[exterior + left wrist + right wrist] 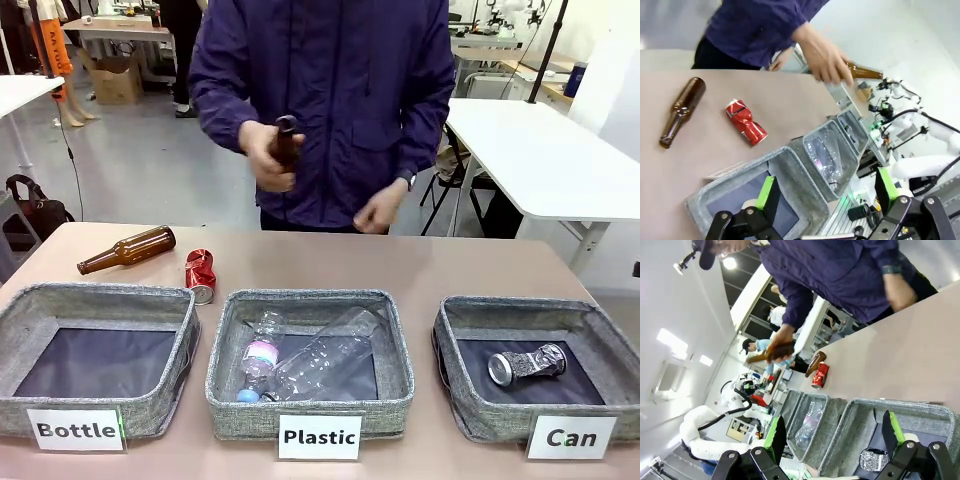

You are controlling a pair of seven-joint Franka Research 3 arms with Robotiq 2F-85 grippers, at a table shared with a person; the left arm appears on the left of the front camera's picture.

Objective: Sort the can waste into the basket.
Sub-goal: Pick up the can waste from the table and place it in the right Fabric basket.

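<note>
The red crushed can [200, 275] lies on the table behind the left basket, and is also seen as red can [746, 121] and red can [820, 375] in the wrist views. The silver crushed can [527, 364] lies inside the "Can" basket [487, 424] at the right. My right gripper [834, 440] hangs open above that basket [900, 407], with the silver can [874, 459] just below its fingers. My left gripper [826, 200] is open and empty over the "Bottle" basket [790, 170], well short of the red can.
A brown bottle [127, 250] lies beside the red can. The person holds another brown bottle [285, 145] above the table's far edge. The "Plastic" basket [225, 385] in the middle holds clear plastic bottles [320, 360]. The "Bottle" basket [30, 300] is at the left.
</note>
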